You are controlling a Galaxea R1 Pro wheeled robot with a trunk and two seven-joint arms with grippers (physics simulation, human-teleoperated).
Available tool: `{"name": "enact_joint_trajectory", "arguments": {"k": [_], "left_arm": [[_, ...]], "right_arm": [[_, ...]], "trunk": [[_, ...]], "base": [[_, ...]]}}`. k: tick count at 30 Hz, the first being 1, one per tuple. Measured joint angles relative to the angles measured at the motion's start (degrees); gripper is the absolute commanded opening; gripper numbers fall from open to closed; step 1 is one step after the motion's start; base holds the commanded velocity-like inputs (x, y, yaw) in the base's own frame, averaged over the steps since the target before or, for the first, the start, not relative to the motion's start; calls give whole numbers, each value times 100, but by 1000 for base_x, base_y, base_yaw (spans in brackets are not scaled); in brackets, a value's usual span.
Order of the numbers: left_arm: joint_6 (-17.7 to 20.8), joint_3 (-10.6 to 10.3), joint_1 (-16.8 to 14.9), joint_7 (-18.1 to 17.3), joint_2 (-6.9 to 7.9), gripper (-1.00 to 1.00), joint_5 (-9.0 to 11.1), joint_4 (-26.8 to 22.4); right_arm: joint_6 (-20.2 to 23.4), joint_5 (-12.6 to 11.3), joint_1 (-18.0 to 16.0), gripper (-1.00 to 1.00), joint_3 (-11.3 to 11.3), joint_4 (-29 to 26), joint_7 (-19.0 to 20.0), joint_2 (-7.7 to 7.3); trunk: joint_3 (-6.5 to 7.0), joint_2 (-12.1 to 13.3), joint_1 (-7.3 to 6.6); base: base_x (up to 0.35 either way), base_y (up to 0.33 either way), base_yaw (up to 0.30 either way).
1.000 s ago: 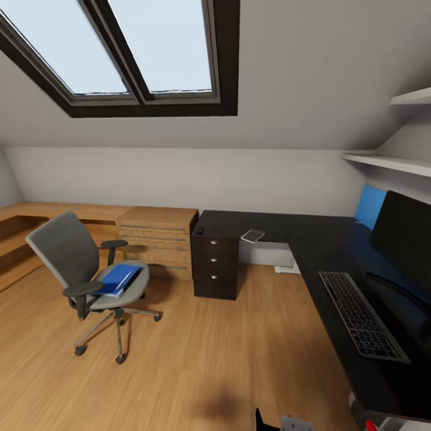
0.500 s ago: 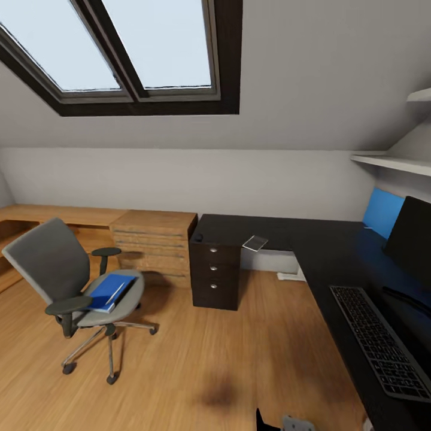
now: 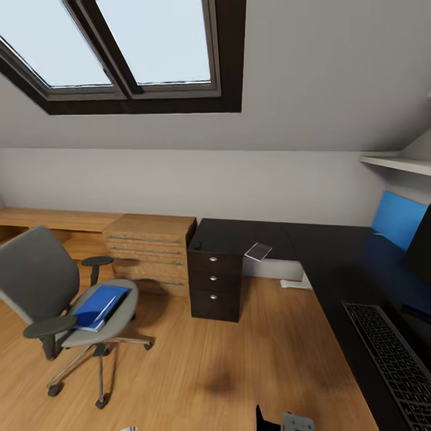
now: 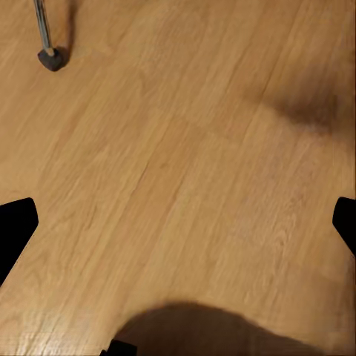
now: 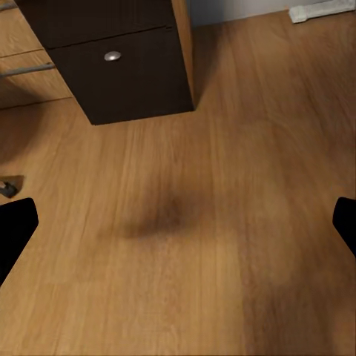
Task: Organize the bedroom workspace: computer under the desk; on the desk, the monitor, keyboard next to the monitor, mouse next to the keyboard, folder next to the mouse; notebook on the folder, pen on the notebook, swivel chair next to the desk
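The swivel chair, grey with black armrests, stands on the wooden floor at the left. The bright blue folder lies on its seat. The black L-shaped desk runs along the back and right. The thin grey notebook lies on it, partly over the front edge. The keyboard lies at the lower right, and the monitor is cut by the right edge. A small dark lump, maybe the mouse, sits at the desk's left corner. The computer is hidden. My left gripper and right gripper hang open over bare floor.
A black three-drawer unit stands under the desk's left end. Beside it are a light wooden drawer chest and a long wooden desk. A chair castor is near the left gripper. Blue wall panel sits behind the monitor.
The whole head view has shifted: chair and drawers sit lower and further left, and the monitor has slid mostly off the right edge. The camera moved; nothing in the room did.
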Motion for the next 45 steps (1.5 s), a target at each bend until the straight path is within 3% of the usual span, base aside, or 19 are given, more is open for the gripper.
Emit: {"name": "enact_joint_trajectory", "arguments": {"k": [4, 8, 9, 12, 13, 14, 16, 17, 21, 28, 34, 45], "left_arm": [[-210, -1, 0, 17, 20, 100, -231, -624], [230, 25, -2, 38, 34, 100, -340, -1529], [958, 71, -3, 55, 45, 100, -375, -2219], [1693, 252, -1, 150, 51, 100, -393, -3112], [2522, 491, -7, 325, 36, 100, -398, -3950], [2867, 547, -7, 386, 31, 100, -392, -4394], [3134, 582, -7, 427, 25, 100, -385, -4637], [3445, 618, -9, 472, 14, 100, -380, -5000], [3591, 635, -8, 478, 4, 100, -372, -5232], [3628, 664, -8, 471, 39, 100, -393, -5230], [3622, 486, -8, 470, 14, 100, -394, -5223], [3622, 466, -7, 476, 25, 100, -396, -5188]], "right_arm": [[269, 4, -24, 100, -7, -941, -191, 11], [1363, 46, -44, 100, 6, -2169, -783, 4], [2550, 225, -57, 100, 16, -2920, -1352, 9], [3880, 462, -149, 100, 39, -4052, -1862, 29], [5092, 614, -447, 100, 44, -4573, -2118, 82], [5490, 659, -923, 100, 45, -4706, -2172, 97], [5786, 668, -1042, 100, 42, -4745, -2205, 106], [6228, 689, -1362, 100, 48, -4732, -2254, 120], [6377, 682, -1525, 100, 55, -4585, -2280, 122], [6341, 672, -1545, 100, 71, -4484, -2284, 127], [6335, 682, -1545, 100, 127, -4483, -2271, 131], [6296, 669, -1536, 100, 141, -4444, -2264, 142]], "trunk": [[1, 0, 0], [1, 0, 0], [0, 1, 0], [1, 0, 0], [2, 1, 0], [2, 0, -1], [1, 1, 0], [2, 1, -1], [1, 1, 0], [0, 1, 0], [0, 1, 0], [0, 1, 0]], "base": [[321, 0, 0], [321, 0, 0], [321, 0, 0], [322, 0, 0], [323, 0, 0], [323, 0, 0], [324, 0, 0], [324, 0, 0], [324, 0, 0], [324, 0, 0], [324, 0, 0], [324, 0, 73]]}}
